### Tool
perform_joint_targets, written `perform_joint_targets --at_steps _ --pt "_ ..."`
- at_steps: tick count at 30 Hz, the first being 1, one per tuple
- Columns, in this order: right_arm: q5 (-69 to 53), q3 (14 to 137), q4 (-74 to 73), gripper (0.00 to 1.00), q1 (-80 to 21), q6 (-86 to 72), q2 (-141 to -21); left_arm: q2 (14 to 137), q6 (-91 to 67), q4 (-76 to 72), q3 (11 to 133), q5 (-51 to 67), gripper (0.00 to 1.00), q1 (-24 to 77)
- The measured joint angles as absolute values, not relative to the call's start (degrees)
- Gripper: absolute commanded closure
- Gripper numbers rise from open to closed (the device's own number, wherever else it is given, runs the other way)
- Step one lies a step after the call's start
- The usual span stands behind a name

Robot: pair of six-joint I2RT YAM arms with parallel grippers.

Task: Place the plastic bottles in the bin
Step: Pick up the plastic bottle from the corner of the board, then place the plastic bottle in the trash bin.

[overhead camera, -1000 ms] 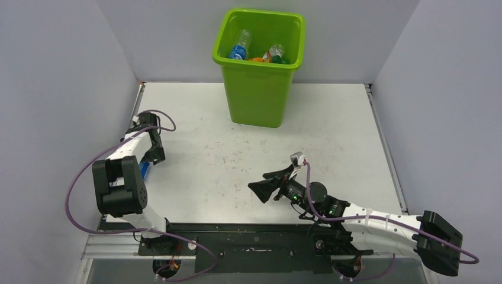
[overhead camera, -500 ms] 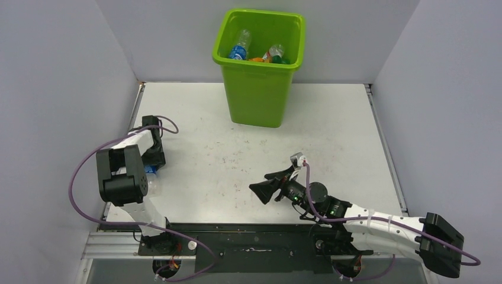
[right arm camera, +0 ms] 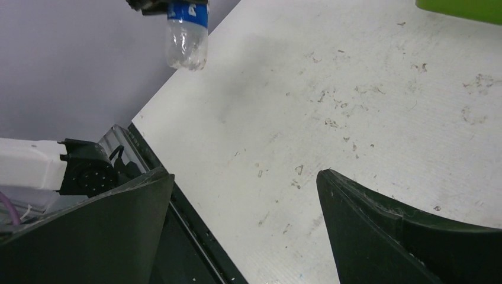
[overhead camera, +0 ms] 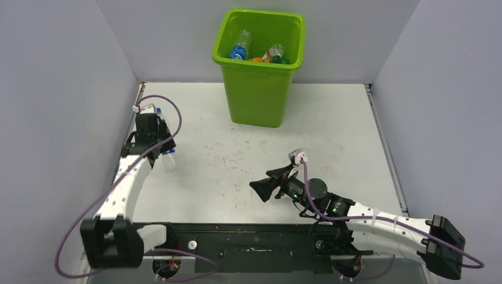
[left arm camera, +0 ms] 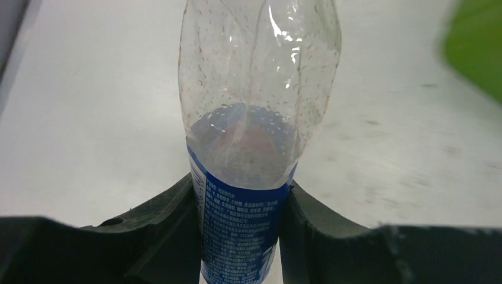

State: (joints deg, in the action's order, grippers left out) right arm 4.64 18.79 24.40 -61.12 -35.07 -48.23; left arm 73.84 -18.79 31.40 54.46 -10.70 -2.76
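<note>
The left claw (left arm camera: 243, 204), clamped on a bottle (left arm camera: 258, 89) held crosswise in its fingers by the left edge of the tabletop (overhead camera: 337, 130), has the bin (overhead camera: 258, 90) ahead and rightward at the far edge; the right claw (right arm camera: 245, 177) gapes empty.

Lime-green bin (overhead camera: 257, 97); clear, blue-labelled bottle (left arm camera: 257, 89)

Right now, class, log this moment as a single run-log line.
left gripper: shut on clear bottle | right gripper: open, empty | bin: several bottles inside
</note>
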Motion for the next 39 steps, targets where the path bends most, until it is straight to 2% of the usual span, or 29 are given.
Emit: perform_joint_targets --at_steps 6,11,17,22,24,34,39 --pt "1.5 22.3 22.3 0.04 -61.1 -29.6 -48.3 45.1 -27.7 11.4 45.9 4.0 0.75 10.7" --pt "-2.7 23.8 24.2 0.04 -61.3 -27.4 -50.9 33.5 -35.4 -8.4 32.5 15.9 0.76 16.9" --pt "-3.5 26.7 25.3 0.05 -61.6 -25.9 -49.4 28.6 -40.7 -18.2 22.7 28.3 0.77 20.3" --pt "-5.3 36.2 25.3 0.05 -61.6 -25.5 -50.4 24.0 -42.7 -24.0 18.8 34.7 0.78 20.9" --pt "-6.7 39.8 26.9 0.10 -61.6 -25.6 -52.5 24.2 -43.5 -26.4 18.7 36.9 0.78 21.0" --pt "-12.1 48.3 27.6 0.10 -65.1 -26.3 -65.3 25.1 -46.1 -30.2 18.7 42.0 0.80 21.3" --pt "-12.9 52.4 26.7 0.03 -66.1 -25.9 -69.3 24.7 -46.3 -30.3 18.7 42.4 0.80 21.4"
